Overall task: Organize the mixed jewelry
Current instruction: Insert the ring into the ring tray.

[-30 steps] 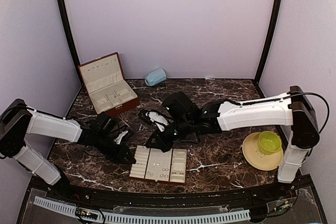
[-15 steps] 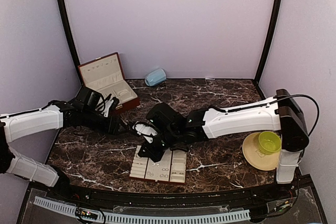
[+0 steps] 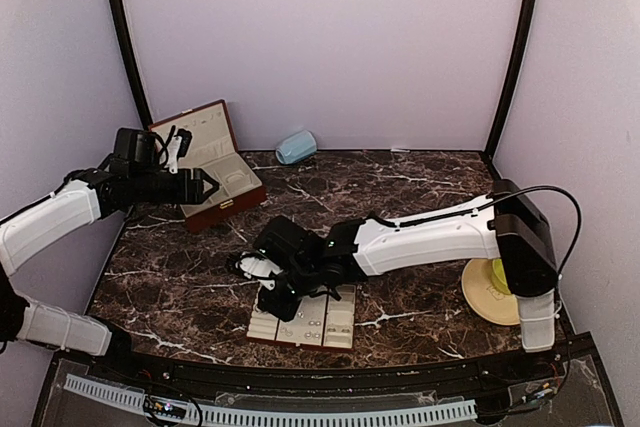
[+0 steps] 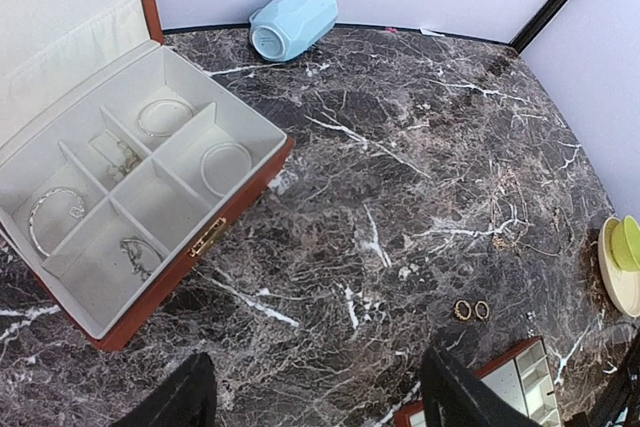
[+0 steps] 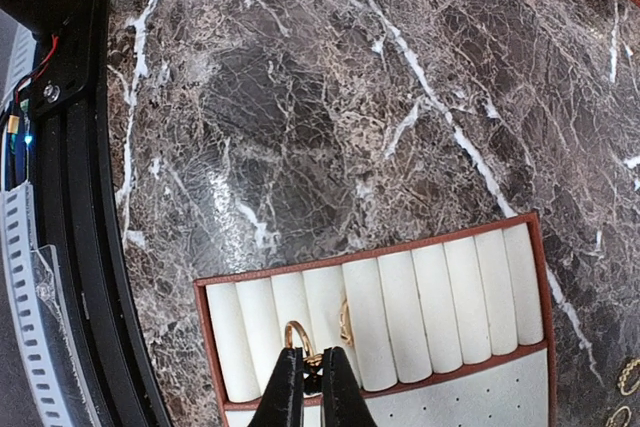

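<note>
Right gripper (image 5: 311, 375) pinches a gold ring (image 5: 297, 337) between closed jaws, just above the tray (image 5: 520, 222) rolls. Left gripper (image 4: 315, 397) hangs wide open and empty, box (image 4: 215, 232) ahead-left, two earrings (image 4: 471, 309) ahead-right.

The left end effector (image 3: 205, 185) hangs raised above the tabletop (image 3: 420, 187), its fingers (image 4: 180, 399) spread wide apart. The right arm stretches low across the tabletop toward the near edge, its end effector (image 5: 311, 383) pointed down with fingertips pinched nearly together.
</note>
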`<act>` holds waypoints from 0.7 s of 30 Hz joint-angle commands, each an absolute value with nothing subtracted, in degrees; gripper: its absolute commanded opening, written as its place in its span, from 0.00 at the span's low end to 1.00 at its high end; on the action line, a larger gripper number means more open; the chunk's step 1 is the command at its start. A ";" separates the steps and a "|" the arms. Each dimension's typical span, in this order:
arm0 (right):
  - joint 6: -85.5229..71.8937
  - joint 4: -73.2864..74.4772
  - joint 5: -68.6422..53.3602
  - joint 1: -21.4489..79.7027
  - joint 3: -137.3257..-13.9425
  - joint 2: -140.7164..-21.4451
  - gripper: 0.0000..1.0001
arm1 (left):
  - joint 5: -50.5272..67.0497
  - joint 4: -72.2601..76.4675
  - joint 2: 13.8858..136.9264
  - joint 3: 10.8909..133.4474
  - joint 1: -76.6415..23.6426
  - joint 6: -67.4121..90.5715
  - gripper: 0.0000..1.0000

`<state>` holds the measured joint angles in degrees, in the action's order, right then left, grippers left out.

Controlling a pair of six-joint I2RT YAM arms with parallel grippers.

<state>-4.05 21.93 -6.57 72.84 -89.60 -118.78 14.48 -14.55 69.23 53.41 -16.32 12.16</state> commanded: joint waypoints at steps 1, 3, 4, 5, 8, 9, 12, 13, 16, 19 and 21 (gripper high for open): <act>-1.74 23.64 -4.43 73.80 -92.73 -120.53 0.01 | 11.13 -11.98 66.81 51.86 -16.00 10.58 0.73; -1.27 24.45 -4.20 74.08 -93.65 -121.35 0.01 | 10.66 -12.59 66.68 51.63 -16.00 10.41 0.73; -1.04 24.90 -4.05 74.21 -93.95 -121.64 0.01 | 10.61 -12.64 66.53 51.48 -16.00 10.42 0.73; -0.87 25.19 -3.92 74.40 -94.15 -121.78 0.01 | 10.67 -12.60 66.44 51.26 -16.00 10.63 0.73; -0.74 26.01 -3.38 74.68 -94.17 -122.06 0.01 | 11.69 -11.82 66.27 50.83 -16.00 11.13 0.73; -0.78 26.20 -3.19 74.78 -94.03 -122.07 0.01 | 11.91 -11.71 66.36 50.81 -16.00 11.18 0.73; -0.80 26.37 -2.61 74.88 -93.62 -122.16 0.01 | 11.78 -12.12 66.62 51.05 -16.00 10.97 0.74; -0.87 26.32 -2.35 74.87 -93.60 -122.19 0.01 | 11.64 -12.21 66.58 51.06 -16.00 10.92 0.74; -0.95 25.98 -1.50 74.92 -93.81 -122.38 0.01 | 11.19 -12.18 66.35 50.86 -16.00 10.82 0.74; -0.62 26.00 -0.84 75.06 -94.32 -122.69 0.01 | 10.87 -12.26 66.20 50.76 -16.00 10.81 0.74; -0.34 26.37 -0.37 75.07 -94.60 -123.00 0.01 | 10.70 -12.34 66.18 50.70 -16.00 10.73 0.74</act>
